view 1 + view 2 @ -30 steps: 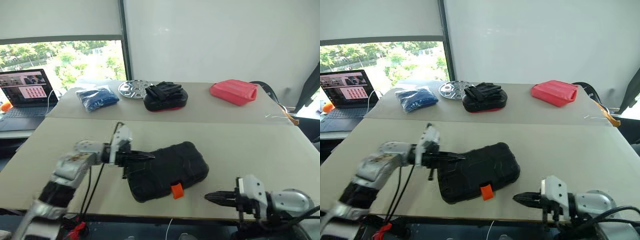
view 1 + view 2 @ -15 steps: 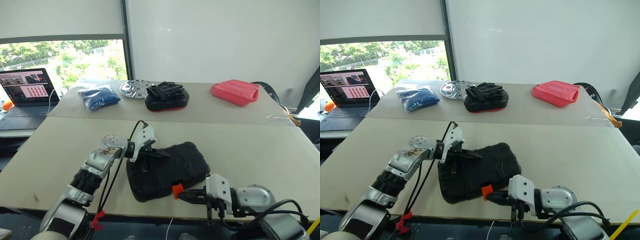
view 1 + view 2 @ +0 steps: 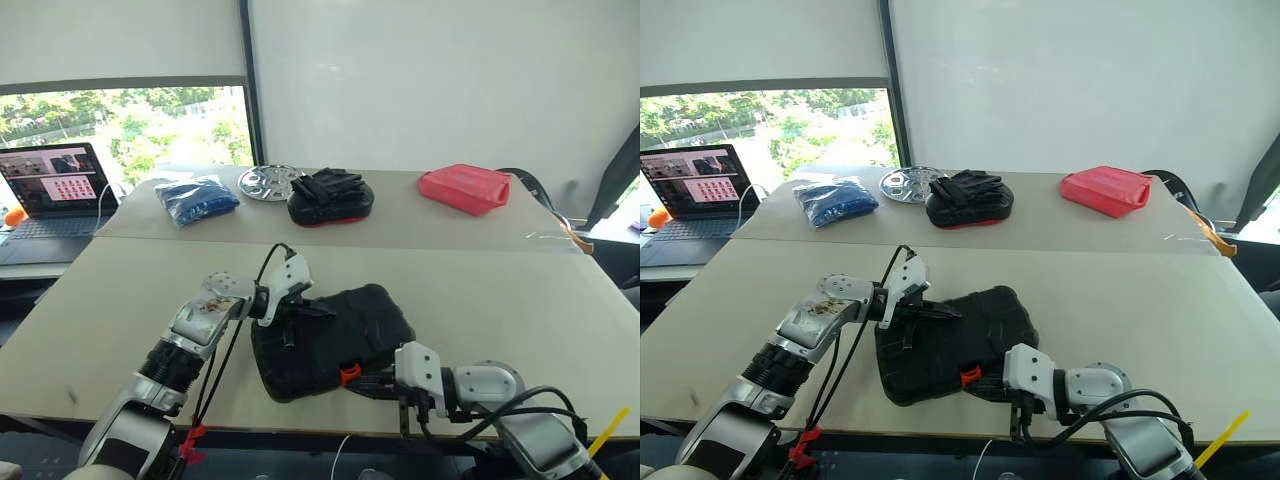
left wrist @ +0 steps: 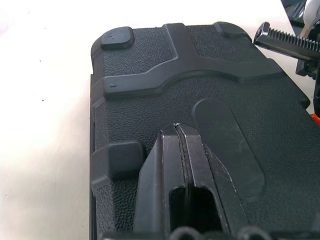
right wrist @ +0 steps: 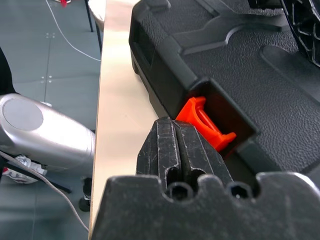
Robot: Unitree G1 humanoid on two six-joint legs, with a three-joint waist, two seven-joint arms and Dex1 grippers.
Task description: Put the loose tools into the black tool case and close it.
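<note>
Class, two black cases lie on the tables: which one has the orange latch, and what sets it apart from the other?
The black tool case on the near table, between both grippers, has the orange latch. The black pouch on the far table has a red rim and gloves on top.

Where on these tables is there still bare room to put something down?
The near table is bare right of the closed black tool case, and left toward the laptop. The far table is crowded between the blue bag and black pouch, freer toward the red case.
</note>
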